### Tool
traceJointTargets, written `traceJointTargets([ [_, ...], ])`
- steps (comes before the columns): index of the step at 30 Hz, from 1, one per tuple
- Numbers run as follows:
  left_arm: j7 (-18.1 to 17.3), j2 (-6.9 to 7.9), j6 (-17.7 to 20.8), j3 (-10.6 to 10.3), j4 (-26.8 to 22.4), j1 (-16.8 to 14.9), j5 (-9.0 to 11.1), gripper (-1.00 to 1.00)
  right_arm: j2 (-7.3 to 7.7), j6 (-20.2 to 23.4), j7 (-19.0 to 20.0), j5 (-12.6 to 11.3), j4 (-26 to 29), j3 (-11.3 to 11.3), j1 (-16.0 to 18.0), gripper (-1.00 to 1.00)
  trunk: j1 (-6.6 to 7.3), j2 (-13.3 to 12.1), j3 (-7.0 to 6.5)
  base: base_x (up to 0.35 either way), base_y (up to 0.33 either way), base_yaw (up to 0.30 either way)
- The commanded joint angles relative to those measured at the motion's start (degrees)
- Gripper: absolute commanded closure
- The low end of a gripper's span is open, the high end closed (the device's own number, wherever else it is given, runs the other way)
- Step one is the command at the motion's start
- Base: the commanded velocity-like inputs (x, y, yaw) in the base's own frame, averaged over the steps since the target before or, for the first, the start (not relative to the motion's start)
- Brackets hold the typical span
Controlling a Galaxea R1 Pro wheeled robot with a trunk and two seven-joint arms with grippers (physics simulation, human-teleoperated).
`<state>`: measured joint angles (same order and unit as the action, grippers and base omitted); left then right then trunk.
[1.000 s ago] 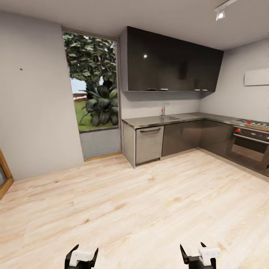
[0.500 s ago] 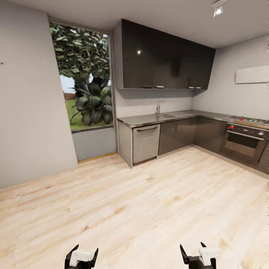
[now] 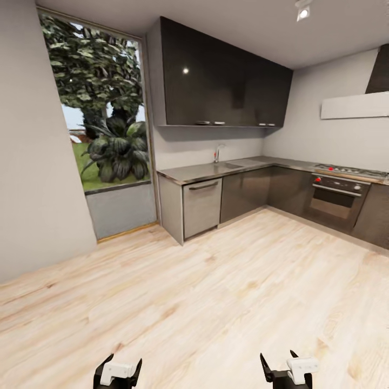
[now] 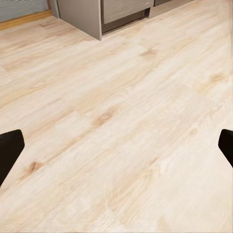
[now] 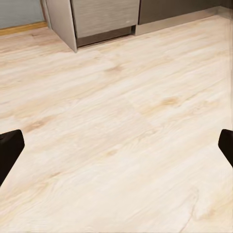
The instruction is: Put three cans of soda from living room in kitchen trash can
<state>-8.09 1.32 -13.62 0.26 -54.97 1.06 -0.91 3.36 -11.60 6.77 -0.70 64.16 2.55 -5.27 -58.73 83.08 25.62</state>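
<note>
Peeking over lower edge of head view, left hand (image 3: 118, 372) and right hand (image 3: 287, 370) are cut off, only finger tops visible. Kitchen (image 3: 232, 162) lies well ahead across wood floor (image 3: 216, 302): grey cabinets (image 3: 202, 201), steel desk (image 3: 216, 170) with tap (image 3: 217, 153), oven (image 3: 335, 195). Both hands spread wide, empty, fingertips (image 4: 9, 150) dark at frame edges above bare planks.

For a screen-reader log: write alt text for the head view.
A kitchen seen across a bare light wood plank floor: grey base cabinets under a steel countertop with a tap, dark glossy upper cabinets and a built-in oven at right. A tall window shows garden plants. Both robot hands, left and right, are open and empty.
</note>
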Motion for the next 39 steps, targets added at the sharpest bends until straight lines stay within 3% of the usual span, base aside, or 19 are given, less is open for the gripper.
traceJointTargets([
  [1,0.00,0.00,0.00,0.00,-0.01,0.00,0.01,-1.00,0.00,0.00,0.00,0.00,0.00,0.00,0.00,-1.00,0.00,0.00,0.04,0.193,0.216,-0.220],
  [13,0.00,0.00,0.00,-0.06,0.01,0.03,-0.03,-1.00,-0.01,0.00,0.00,0.00,0.00,0.00,0.00,-1.00,0.00,0.00,0.43,0.050,0.010,-0.224],
  [39,0.00,0.00,0.00,-0.33,-0.03,0.01,-0.05,-1.00,-0.02,0.00,0.00,0.00,0.00,0.00,0.00,-1.00,0.00,0.00,1.24,0.001,-0.268,-0.226],
])
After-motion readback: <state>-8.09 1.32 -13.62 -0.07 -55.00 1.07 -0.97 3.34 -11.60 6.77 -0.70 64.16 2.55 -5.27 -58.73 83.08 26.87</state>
